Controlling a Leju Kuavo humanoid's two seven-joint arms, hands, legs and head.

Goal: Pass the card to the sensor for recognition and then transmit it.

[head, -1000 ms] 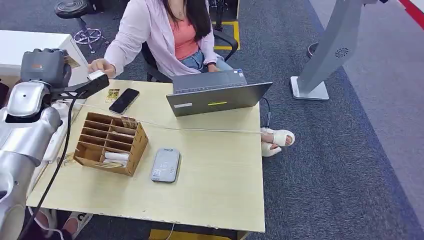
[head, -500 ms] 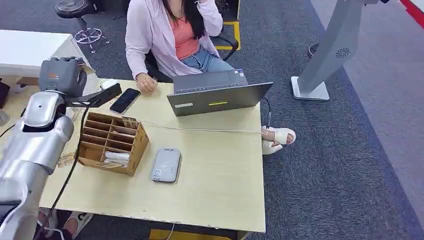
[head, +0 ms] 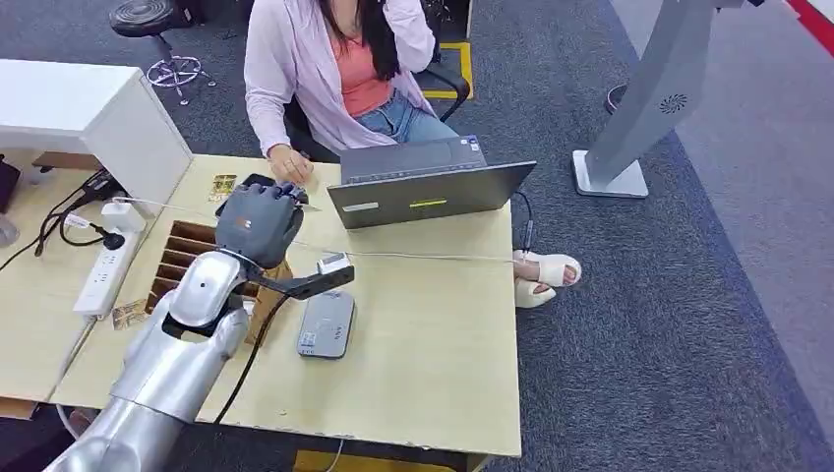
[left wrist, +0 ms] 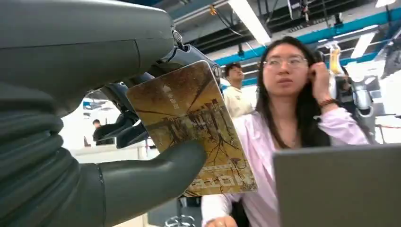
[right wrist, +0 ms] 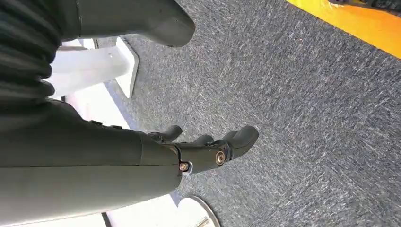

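Card (left wrist: pixel 191 127) sits pinched between your left hand's (head: pixel 260 221) thumb and fingers, raised over the table (head: pixel 433 344) behind the sensor (head: pixel 327 324); your right hand (right wrist: pixel 208 146) hangs empty, fingers apart

Very little lettering was readable from my seat. In the left wrist view, the card (left wrist: pixel 191 130) pinched by the left hand (left wrist: pixel 142 175) carried a short line of pale characters near one edge, too blurred for me to make out, and a row of large block letters along the opposite edge, which appeared inverted; I could not read the word with any confidence. In the head view, the grey card reader (head: pixel 327 324) on the worktop (head: pixel 433 344) had a small dark mark at one end and a pale label at the other, both too small to read. The laptop (head: pixel 428 189) showed a white sticker and a green strip, neither legible.
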